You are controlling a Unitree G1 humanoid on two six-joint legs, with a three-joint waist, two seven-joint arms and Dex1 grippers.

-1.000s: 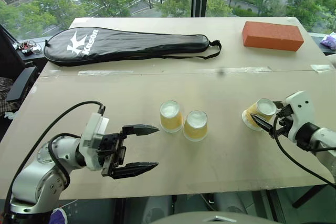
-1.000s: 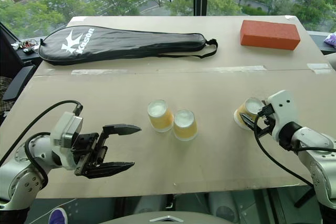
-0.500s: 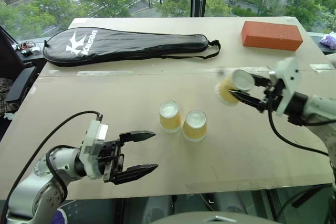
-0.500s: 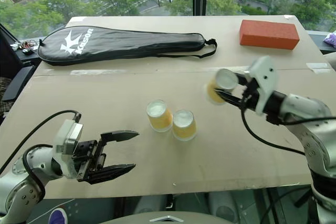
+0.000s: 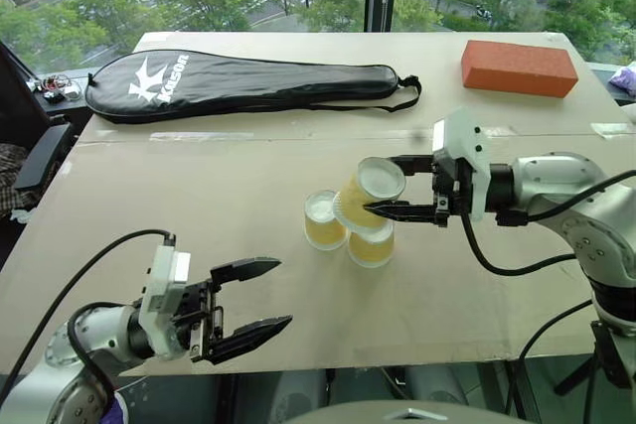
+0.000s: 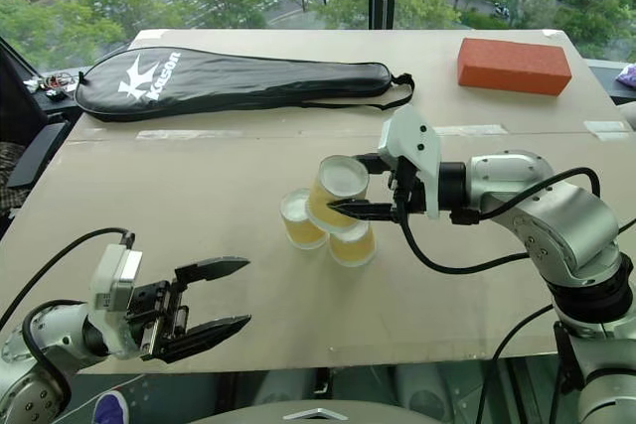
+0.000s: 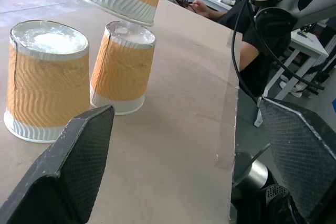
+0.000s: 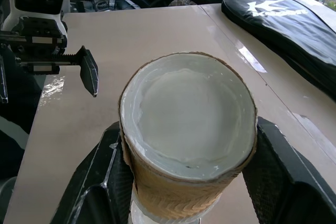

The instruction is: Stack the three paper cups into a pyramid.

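Cup 3 (image 5: pixel 370 189) is sitting clamped in our right tool (image 5: pixel 390 186), tilted over the 2 base cups (image 5: pixel 345 233) just beneath for capping; our left tool (image 5: pixel 254 298) is gaping empty.

Ribbed, matt yellow-orange paper cups (image 7: pixel 47 80) stand on a smooth, faintly glossy beige board table (image 5: pixel 199 196). The black fabric racket cover (image 5: pixel 238 86) shines slightly.
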